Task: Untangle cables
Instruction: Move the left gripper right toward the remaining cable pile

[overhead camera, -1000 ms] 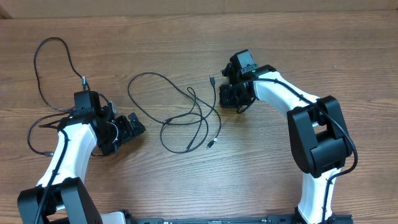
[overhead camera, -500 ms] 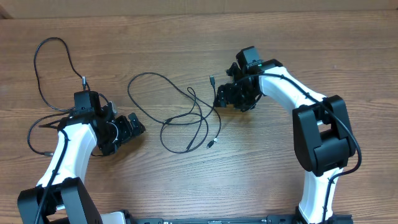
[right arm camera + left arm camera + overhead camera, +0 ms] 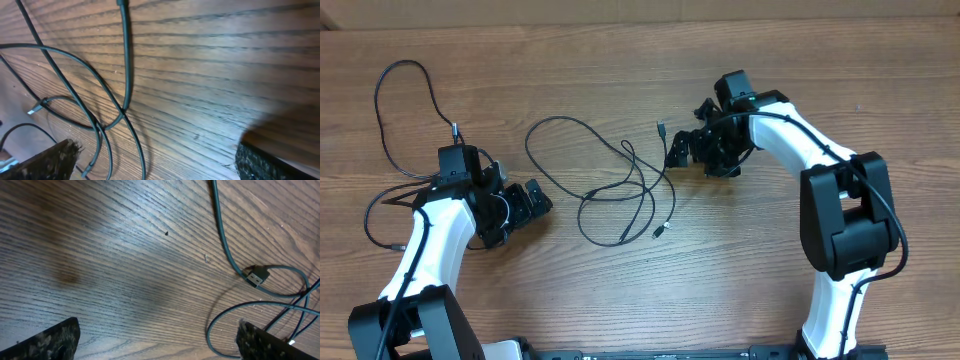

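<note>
Thin black cables (image 3: 620,190) lie looped over one another at the table's middle, with plug ends at the top (image 3: 661,128) and bottom (image 3: 659,231). Another thin cable (image 3: 380,120) loops at the far left and runs under the left arm. My left gripper (image 3: 540,201) is open and empty, left of the tangle. Its wrist view shows the open jaws (image 3: 160,347) over bare wood and a plug (image 3: 255,276) ahead. My right gripper (image 3: 676,151) is open, just right of the tangle. In its wrist view the open jaws (image 3: 160,165) have crossing cables (image 3: 125,75) at their left.
The wooden table (image 3: 620,290) extends all around. Thicker black cords (image 3: 370,215) run beside the left arm's base. The arm bases stand at the front edge, left (image 3: 415,325) and right (image 3: 840,300).
The right arm's wrist has swung to the right and toward the back, with its gripper staying beside the tangle's right edge. The left arm and the cables have not moved.
</note>
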